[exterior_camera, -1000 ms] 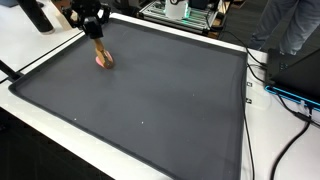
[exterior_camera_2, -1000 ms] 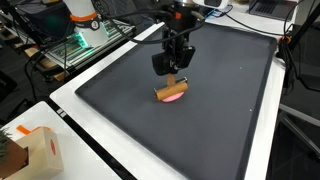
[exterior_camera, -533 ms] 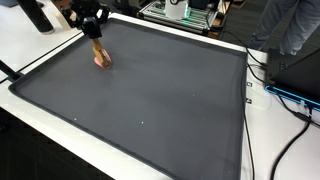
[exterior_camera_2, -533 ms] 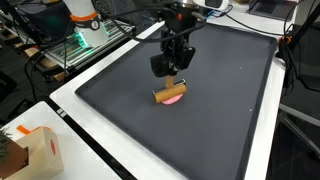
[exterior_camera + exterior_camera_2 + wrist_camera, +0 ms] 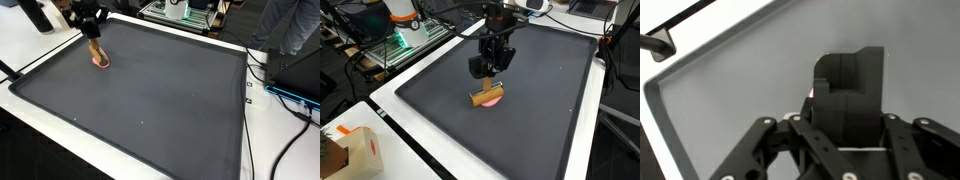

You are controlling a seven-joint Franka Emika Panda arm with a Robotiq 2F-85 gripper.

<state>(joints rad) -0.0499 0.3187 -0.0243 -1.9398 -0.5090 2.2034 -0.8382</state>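
Wooden-handled tool (image 5: 98,52) with a tan roller head stands tilted on a dark grey mat (image 5: 170,100), its handle clamped between the jaws of the gripper (image 5: 93,36), as seen in an exterior view. A flat pink piece under the head lies on the mat well in from its corners and the raised rim. In an exterior view, the gripper (image 5: 492,74) hangs over the tool (image 5: 485,96), whose tan roller end rests on the pink piece, well apart from a cardboard box (image 5: 350,150) on the white table (image 5: 395,125). The wrist view shows mostly the gripper's black body, a sliver of pink beside it, and grey mat (image 5: 730,80) all around.
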